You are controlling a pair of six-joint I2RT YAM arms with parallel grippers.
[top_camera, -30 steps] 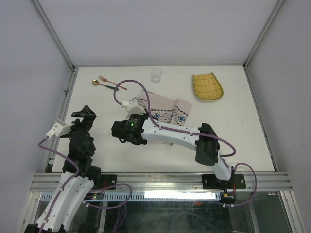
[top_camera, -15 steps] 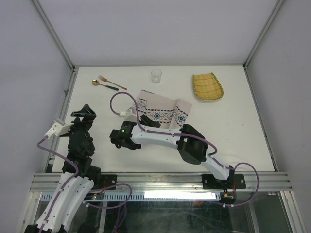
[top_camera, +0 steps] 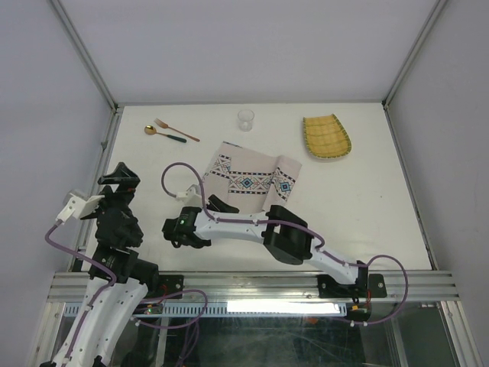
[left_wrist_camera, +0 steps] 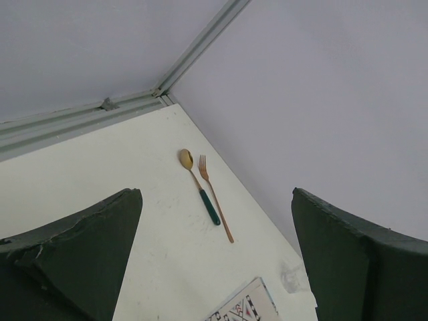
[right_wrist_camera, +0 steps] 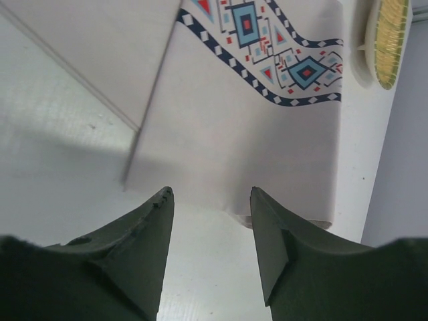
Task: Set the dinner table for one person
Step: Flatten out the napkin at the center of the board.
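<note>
White matte tabletop [top_camera: 367,199] fills enclosure floor, metal rail along near edge. Pale cloth placemat [top_camera: 252,174] with blue-red band lies mid-tabletop, slightly skewed. Spoon [top_camera: 163,134] and fork [top_camera: 177,130] side by side near far left corner. Clear glass [top_camera: 245,119] at far edge, centre. Yellow woven dish [top_camera: 326,138] toward far right corner. Right claw [right_wrist_camera: 210,197] low, just off placemat's near edge, jaws apart, empty. Left claw [left_wrist_camera: 215,192] raised near left edge, jaws wide, empty.
</note>
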